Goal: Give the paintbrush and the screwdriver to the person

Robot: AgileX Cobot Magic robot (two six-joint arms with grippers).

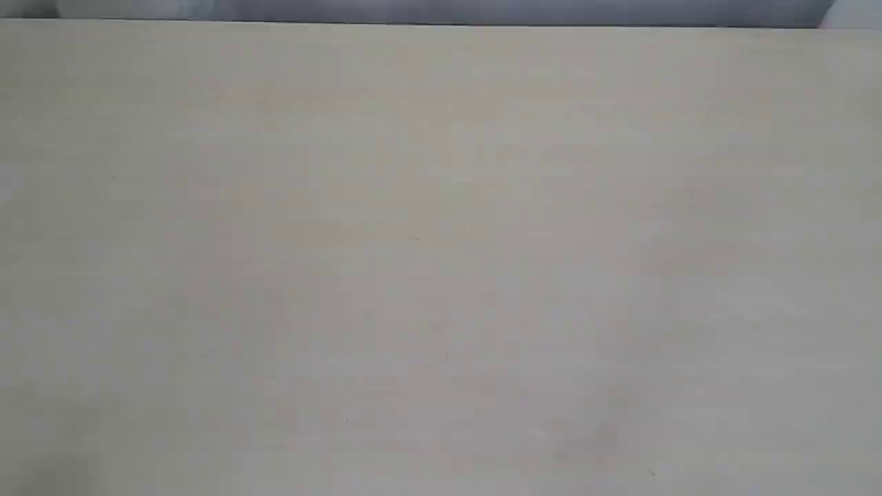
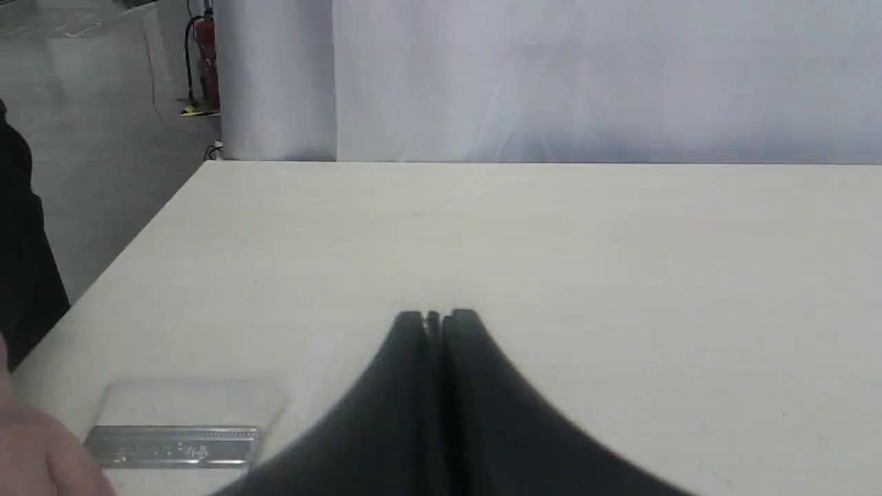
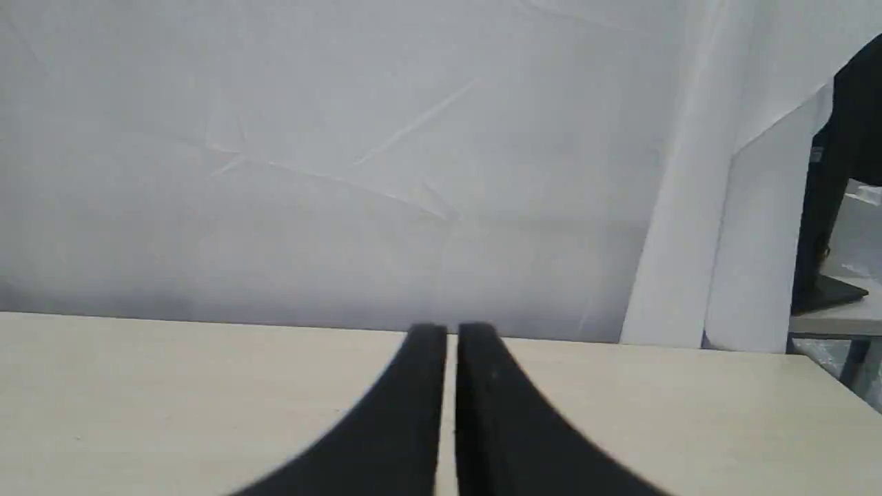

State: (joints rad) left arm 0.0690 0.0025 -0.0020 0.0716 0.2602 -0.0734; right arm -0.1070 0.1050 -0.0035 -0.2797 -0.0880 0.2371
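In the left wrist view the paintbrush point(image 2: 176, 441) lies flat on the pale table point(image 2: 551, 241). Its silver ferrule and pale bristles show, but its handle is out of view. A blurred bare hand of the person point(image 2: 41, 458) is right beside the ferrule; I cannot tell whether it touches the brush. My left gripper point(image 2: 435, 318) is shut with nothing in it, off to the side of the brush. My right gripper point(image 3: 451, 332) hovers over the table with its fingers together and nothing between them. The screwdriver is out of view. The exterior view shows only the bare table top point(image 1: 441, 262).
The table's far edge point(image 2: 551, 163) runs along a white curtain point(image 2: 586, 76). A table corner point(image 2: 210, 163) gives onto grey floor with a red fire extinguisher point(image 2: 207, 62). Dark clothing point(image 2: 21, 241) stands beside the table. A black stand point(image 3: 830, 227) rises past the other end.
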